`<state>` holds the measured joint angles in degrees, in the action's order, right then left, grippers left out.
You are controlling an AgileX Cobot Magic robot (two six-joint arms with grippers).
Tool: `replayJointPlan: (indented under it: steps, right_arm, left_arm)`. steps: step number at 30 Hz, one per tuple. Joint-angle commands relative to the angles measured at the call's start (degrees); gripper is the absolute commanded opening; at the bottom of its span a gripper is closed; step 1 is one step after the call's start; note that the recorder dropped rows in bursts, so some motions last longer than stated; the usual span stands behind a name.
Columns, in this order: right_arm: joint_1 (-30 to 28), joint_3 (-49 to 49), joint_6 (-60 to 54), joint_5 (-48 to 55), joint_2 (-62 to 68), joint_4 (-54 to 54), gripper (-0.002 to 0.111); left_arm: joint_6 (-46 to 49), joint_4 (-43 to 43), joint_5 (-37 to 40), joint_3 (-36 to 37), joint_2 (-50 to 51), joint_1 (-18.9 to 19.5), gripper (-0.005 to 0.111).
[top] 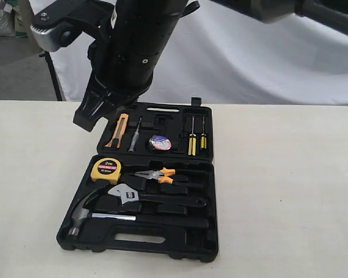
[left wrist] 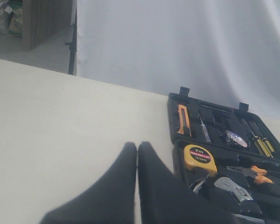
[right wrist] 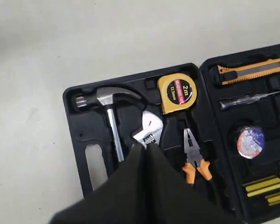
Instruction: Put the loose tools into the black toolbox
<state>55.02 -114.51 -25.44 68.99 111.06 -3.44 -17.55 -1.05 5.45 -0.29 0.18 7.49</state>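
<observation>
The black toolbox (top: pixel 191 246) lies opened flat on the pale desk (top: pixel 290 191), its lid half toward the white sheet (top: pixel 249 63) hung behind. It is a moulded plastic clamshell case with tool-shaped recesses, a long handle cut-out along the edge of the base half and two tabs standing up from the lid's outer edge.

In the base half sit a claw hammer (top: pixel 113 216) next to the handle cut-out, an adjustable wrench (top: pixel 126 194) just beyond it, orange-handled pliers (top: pixel 156 175) and a yellow tape measure (top: pixel 107 169) at the hinge-side corner. The lid half holds an orange utility knife (top: pixel 119 130), a slim clear-handled screwdriver (top: pixel 134 134), a roll of tape (top: pixel 159 143) and two yellow-handled screwdrivers (top: pixel 192 143) — each seated in the case.

The left fingers (left wrist: pixel 123 182) are clenched tip to tip on nothing, raised in the air beside the toolbox on its knife-and-tape-measure side. The right fingers (right wrist: pixel 130 186) are likewise pressed together and empty, above the toolbox's base half — their tips lining up over the wrench head in the right wrist view.
</observation>
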Motion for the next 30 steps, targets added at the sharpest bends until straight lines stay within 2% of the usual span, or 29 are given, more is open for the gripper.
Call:
replayJointPlan:
  steps: [1, 10, 16, 23, 26, 30]
  right_arm:
    - [-0.13, 0.01, 4.33, 0.72, -0.56, 6.02, 0.000]
    - [-0.23, 0.39, 10.29, 0.98, -3.69, 14.31, 0.000]
    - [-0.23, 6.04, 11.22, 0.98, -11.78, 14.99, 0.000]
    - [-0.23, 22.85, 18.04, 0.36, -26.79, 21.26, 0.000]
    - [-0.23, 32.86, 22.60, -7.73, -33.62, 21.49, 0.000]
    - [-0.23, 49.09, 32.51, -24.28, -43.54, 21.37, 0.000]
  left_arm:
    - [-0.27, -0.25, -0.41, -0.15, -0.18, 1.45, 0.001]
    - [-0.27, -0.25, -0.41, -0.15, -0.18, 1.45, 0.001]
    - [-0.27, -0.25, -0.41, -0.15, -0.18, 1.45, 0.001]
    - [-0.27, -0.25, -0.41, -0.15, -0.18, 1.45, 0.001]
    - [-0.27, -0.25, -0.41, -0.15, -0.18, 1.45, 0.001]
    - [-0.27, -0.25, -0.41, -0.15, -0.18, 1.45, 0.001]
